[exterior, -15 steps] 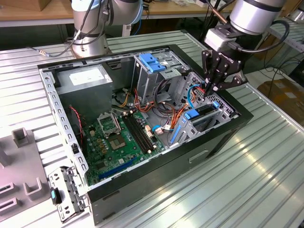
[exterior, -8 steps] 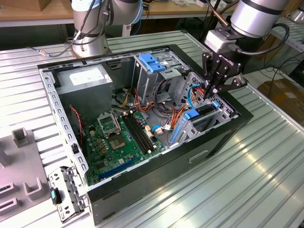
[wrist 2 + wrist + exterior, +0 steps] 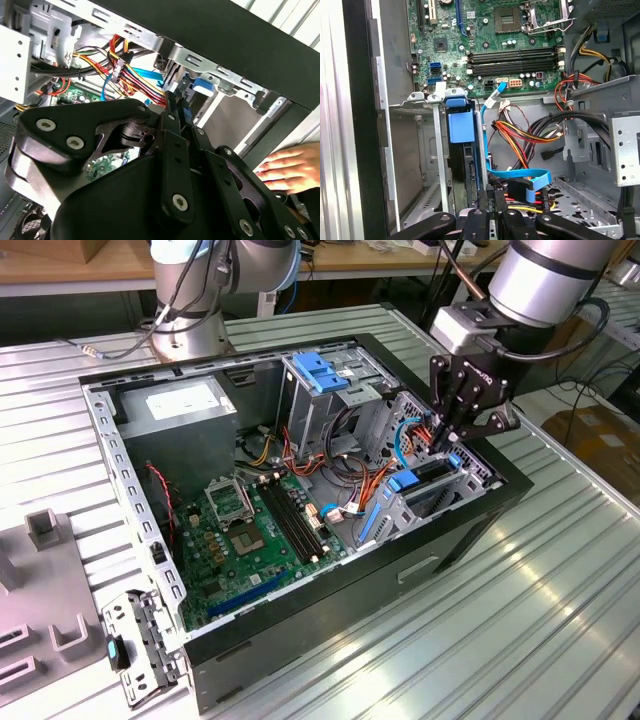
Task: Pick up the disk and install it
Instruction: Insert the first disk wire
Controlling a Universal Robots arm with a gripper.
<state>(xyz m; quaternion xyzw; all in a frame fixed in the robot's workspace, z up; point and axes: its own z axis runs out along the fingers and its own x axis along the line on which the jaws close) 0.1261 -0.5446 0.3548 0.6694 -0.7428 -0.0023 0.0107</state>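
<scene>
An open desktop computer case [image 3: 300,490] is lying on its side on a ribbed metal table [image 3: 520,600], and 1 robot arm is reaching down into the case's drive bay corner at the exterior view's right. The black pincer [image 3: 447,436] is pointing straight down from a vertical wrist, its 2 fingers drawn close together and seemingly clamping the top edge of the disk [image 3: 469,165]. The disk is standing on edge directly beneath the pincer, sitting partly down in a narrow metal bay [image 3: 437,150], with a blue plastic rail [image 3: 460,126] at its far end. It is probably being held upright because the slot accepts it only edgewise. Beside the pincer, toward the case's middle, a blue flat cable [image 3: 520,176] and orange and yellow wires [image 3: 530,135] are looping close by. Beyond them the green motherboard [image 3: 250,530] is lying flat. A person's hand [image 3: 290,167] is resting outside the case wall in the second wrist view.
</scene>
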